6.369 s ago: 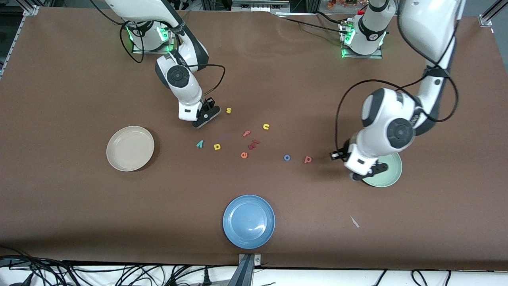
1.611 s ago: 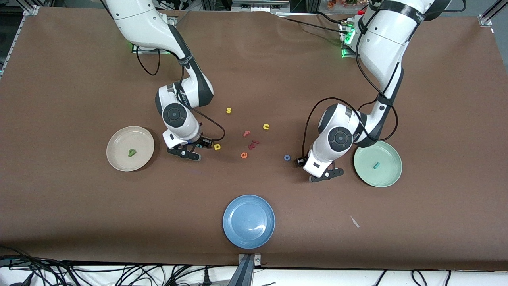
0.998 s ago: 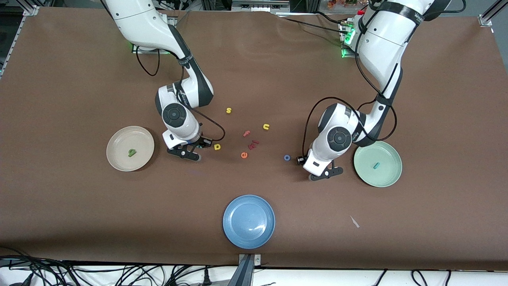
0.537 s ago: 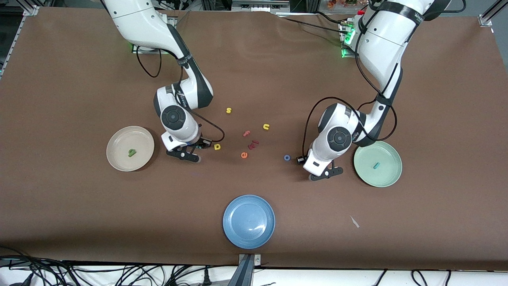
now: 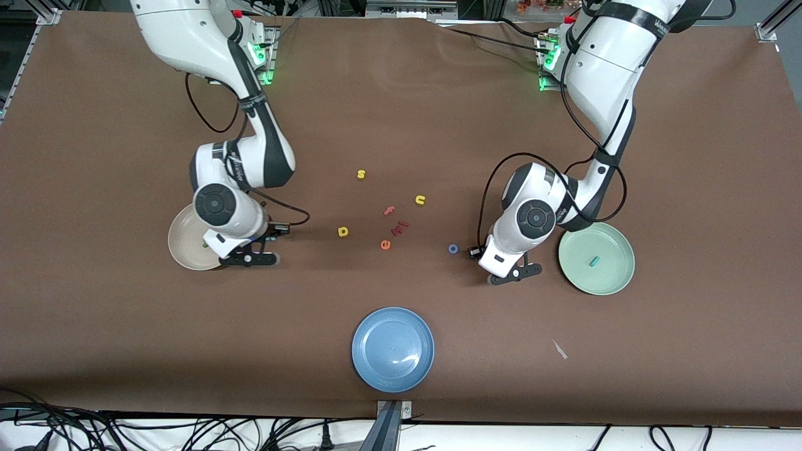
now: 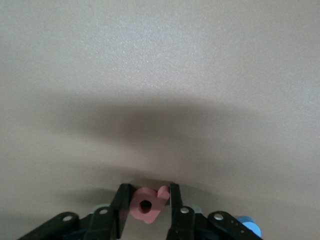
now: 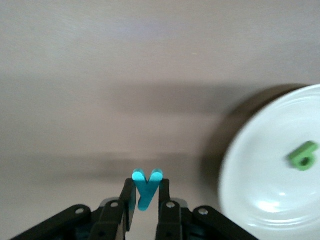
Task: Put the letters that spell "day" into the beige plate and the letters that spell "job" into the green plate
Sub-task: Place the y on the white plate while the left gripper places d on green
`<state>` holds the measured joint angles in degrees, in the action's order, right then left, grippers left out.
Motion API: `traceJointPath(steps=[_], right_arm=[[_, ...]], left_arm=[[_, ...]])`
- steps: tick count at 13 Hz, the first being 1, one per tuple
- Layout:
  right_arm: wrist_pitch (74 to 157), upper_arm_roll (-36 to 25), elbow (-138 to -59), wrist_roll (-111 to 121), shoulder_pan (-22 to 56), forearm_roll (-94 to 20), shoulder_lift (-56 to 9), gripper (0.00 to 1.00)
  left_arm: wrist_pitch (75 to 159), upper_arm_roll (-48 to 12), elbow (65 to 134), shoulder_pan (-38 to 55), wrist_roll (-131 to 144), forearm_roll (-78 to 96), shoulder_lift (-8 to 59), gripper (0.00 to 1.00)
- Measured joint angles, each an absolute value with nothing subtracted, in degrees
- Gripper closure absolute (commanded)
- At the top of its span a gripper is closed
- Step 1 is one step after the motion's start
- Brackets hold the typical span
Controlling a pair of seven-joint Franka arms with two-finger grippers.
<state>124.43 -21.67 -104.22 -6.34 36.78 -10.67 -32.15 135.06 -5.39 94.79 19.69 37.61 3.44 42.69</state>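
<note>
Step in hand: two letters are gripped, one per arm, and each is judged to be due for delivery to its plate.

Right gripper (image 7: 145, 192): closed on the teal "y" (image 7: 146, 189), which is held across its fork with the stem free between the fingers. It is seen at mid-height of the front view, over the table at the rim of the beige plate (image 5: 185, 244). For a clean drop, the gripper should be carried well inside the rim and lowered before the jaws are opened, since so light a foam letter is likely to bounce or cling.

Left gripper (image 6: 149, 192): closed around the pink "b" (image 6: 145, 207), low at the table, between the blue "o" (image 5: 453, 248) and the green plate (image 5: 611, 279). A straight lift is advised, so that the "o" close by is not brushed.

Containers:
- Beige plate: green "d" (image 7: 303, 155) inside.
- Green plate: teal "j" (image 5: 593, 260) inside.
- Blue plate (image 5: 393, 349), low in the front view: no letter is seen in it.

Not yet collected: yellow "a" (image 5: 343, 232) and the "o", both on the table in the middle band of the front view.
</note>
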Motion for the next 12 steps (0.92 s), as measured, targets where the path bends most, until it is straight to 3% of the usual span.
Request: traceJointPath(steps=[3,6,8,12], right_arm=[[126.1,-25.0,-109.58,2.84,36.73,-10.67,-28.38,1.0],[135.24,-26.94,-117.58,10.92,36.7,-10.67,-26.0,1.0],[138.44,-27.67,-120.34,16.37,36.71,-10.67,-25.82,0.0],[138.4,-28.76,-120.18,19.71,36.27,-10.69,-25.59,0.0]], left_arm=[[135.06,-5.36,94.79,19.68,37.61,3.44,42.68,0.73],[135.05,-5.35,94.79,19.67,37.61,3.44,42.67,0.77],[135.06,-5.35,94.78,19.66,37.61,3.44,42.66,0.8],[134.41,-4.62,93.77,19.08,37.38,3.44,41.7,0.8]])
